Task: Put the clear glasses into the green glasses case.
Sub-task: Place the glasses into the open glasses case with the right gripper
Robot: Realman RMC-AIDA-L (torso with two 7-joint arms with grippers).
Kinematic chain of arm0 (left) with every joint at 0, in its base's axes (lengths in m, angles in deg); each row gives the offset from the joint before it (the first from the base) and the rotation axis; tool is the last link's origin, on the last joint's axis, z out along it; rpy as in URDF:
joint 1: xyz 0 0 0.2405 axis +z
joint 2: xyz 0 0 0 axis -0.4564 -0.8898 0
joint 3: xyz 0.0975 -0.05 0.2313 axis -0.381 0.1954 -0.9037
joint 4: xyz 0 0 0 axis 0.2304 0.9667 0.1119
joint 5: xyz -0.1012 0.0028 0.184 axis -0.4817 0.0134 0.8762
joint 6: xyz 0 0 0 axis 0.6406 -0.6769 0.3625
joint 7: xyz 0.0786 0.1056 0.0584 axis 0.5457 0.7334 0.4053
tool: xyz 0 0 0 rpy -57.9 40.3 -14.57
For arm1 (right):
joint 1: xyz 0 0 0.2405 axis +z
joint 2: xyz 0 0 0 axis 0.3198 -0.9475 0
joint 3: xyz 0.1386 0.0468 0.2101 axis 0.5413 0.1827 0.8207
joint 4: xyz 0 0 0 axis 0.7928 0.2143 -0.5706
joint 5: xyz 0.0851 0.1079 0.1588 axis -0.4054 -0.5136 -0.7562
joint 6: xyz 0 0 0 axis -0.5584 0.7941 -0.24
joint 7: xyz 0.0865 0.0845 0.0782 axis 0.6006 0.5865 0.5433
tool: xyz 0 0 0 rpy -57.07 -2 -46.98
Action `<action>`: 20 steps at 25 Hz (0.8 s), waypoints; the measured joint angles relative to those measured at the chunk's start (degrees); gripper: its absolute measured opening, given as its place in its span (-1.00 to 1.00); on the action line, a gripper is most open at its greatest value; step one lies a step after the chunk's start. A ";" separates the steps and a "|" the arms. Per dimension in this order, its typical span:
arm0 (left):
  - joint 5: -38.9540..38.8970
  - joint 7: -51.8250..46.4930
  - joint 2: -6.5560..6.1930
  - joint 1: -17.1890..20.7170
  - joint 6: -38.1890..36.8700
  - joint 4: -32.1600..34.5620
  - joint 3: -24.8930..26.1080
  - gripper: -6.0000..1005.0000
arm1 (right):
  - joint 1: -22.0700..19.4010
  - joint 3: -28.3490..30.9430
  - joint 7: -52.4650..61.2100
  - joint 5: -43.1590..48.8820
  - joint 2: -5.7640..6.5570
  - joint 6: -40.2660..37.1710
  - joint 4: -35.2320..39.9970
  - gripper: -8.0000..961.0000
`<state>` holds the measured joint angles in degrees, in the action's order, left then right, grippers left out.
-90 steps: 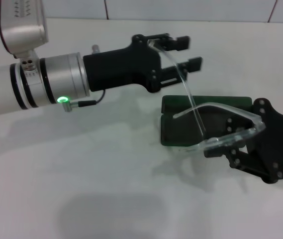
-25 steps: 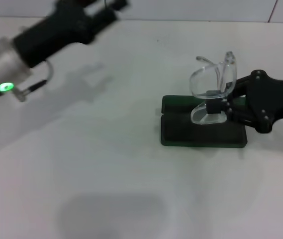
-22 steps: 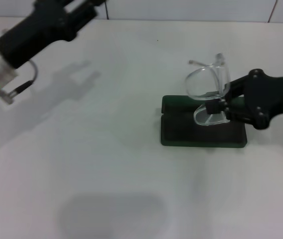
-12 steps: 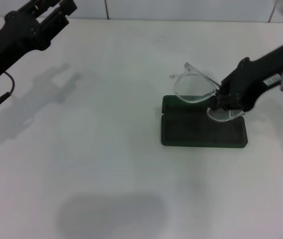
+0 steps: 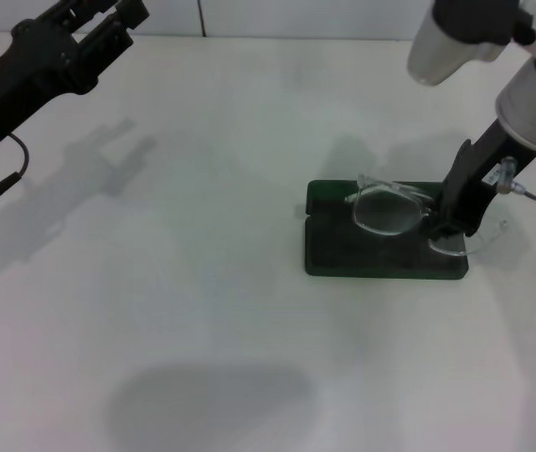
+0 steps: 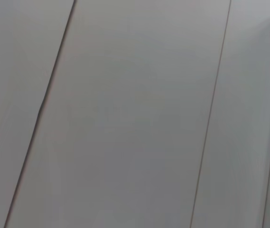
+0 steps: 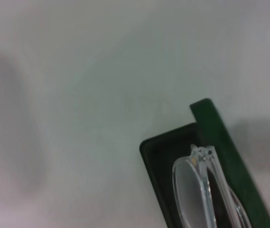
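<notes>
Over the green glasses case (image 5: 381, 247), the right gripper (image 5: 446, 226) grips folded, see-through clear glasses (image 5: 390, 209).

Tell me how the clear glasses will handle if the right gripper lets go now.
The clear glasses look thin and light, so they would probably drop gently. They lie tilted over the open green glasses case, one end beyond its edge by the right gripper, so they may tip or slide. The smooth plastic looks slippery.
</notes>
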<state>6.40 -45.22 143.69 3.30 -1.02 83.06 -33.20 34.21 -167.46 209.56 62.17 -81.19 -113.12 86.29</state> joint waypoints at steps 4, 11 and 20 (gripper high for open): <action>0.03 -0.02 -0.04 -0.02 0.00 0.02 -0.20 0.31 | 0.41 -2.30 0.98 0.55 -0.06 0.09 0.02 -0.65; 0.05 -0.05 -0.04 -0.55 0.00 0.12 -0.29 0.31 | 1.14 -7.00 1.73 1.96 -0.14 0.48 0.05 -0.65; 0.14 -0.06 0.05 -0.99 0.00 -0.09 -0.28 0.31 | 2.26 -11.76 2.42 4.15 -0.16 2.64 -0.33 -0.64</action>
<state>6.54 -45.28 143.74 2.31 -1.02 82.96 -33.48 36.47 -179.22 211.99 66.32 -81.35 -110.48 85.95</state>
